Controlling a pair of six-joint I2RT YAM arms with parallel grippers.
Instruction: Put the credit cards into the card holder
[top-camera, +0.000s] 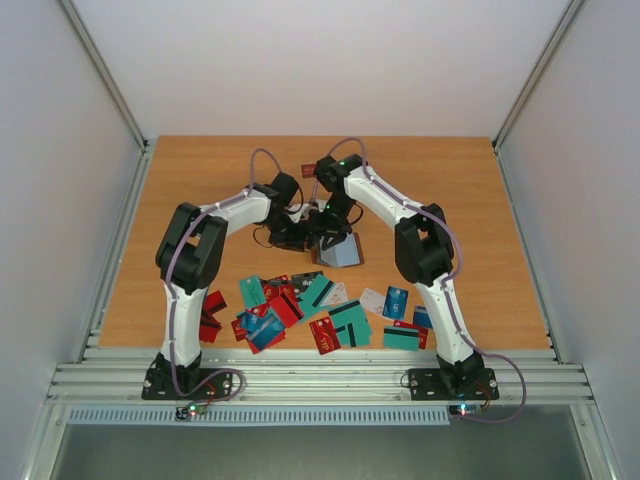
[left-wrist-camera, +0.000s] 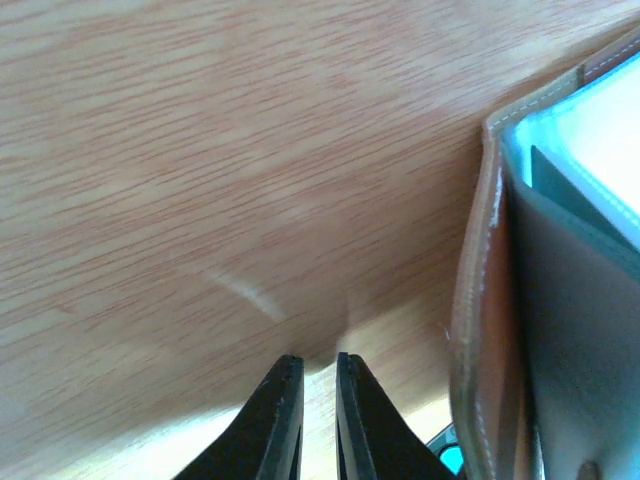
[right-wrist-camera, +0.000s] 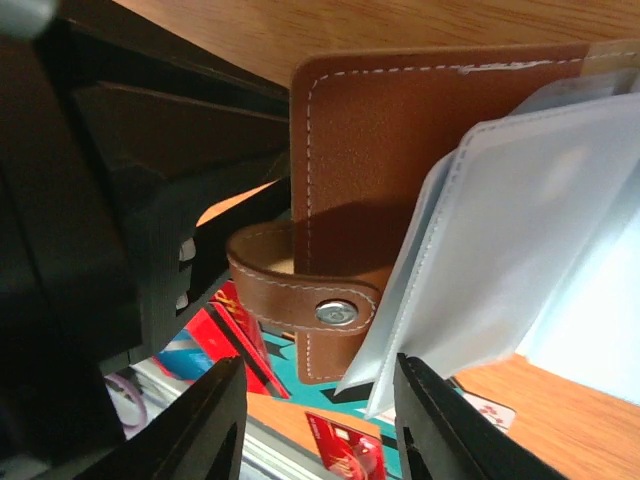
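Note:
The brown card holder (top-camera: 342, 252) stands open mid-table, its greyish sleeves showing. In the right wrist view its brown cover (right-wrist-camera: 380, 130) and snap strap (right-wrist-camera: 335, 313) hang in front of my right gripper (right-wrist-camera: 318, 362), which is open; the corner of the clear sleeves (right-wrist-camera: 480, 250) reaches down beside the right finger. My left gripper (left-wrist-camera: 318, 365) is nearly shut with nothing in it, just left of the holder's edge (left-wrist-camera: 478, 330); a teal card (left-wrist-camera: 565, 185) sits in a sleeve. Both grippers, left (top-camera: 292, 232) and right (top-camera: 328, 238), meet at the holder. Several credit cards (top-camera: 300, 305) lie scattered nearer the arm bases.
Loose cards spread from a red pile (top-camera: 210, 318) on the left to teal and blue ones (top-camera: 405, 335) on the right. A small red card (top-camera: 308, 171) lies behind the right arm. Red cards (right-wrist-camera: 345, 450) lie below the holder. A metal rail (top-camera: 320, 378) borders the near edge.

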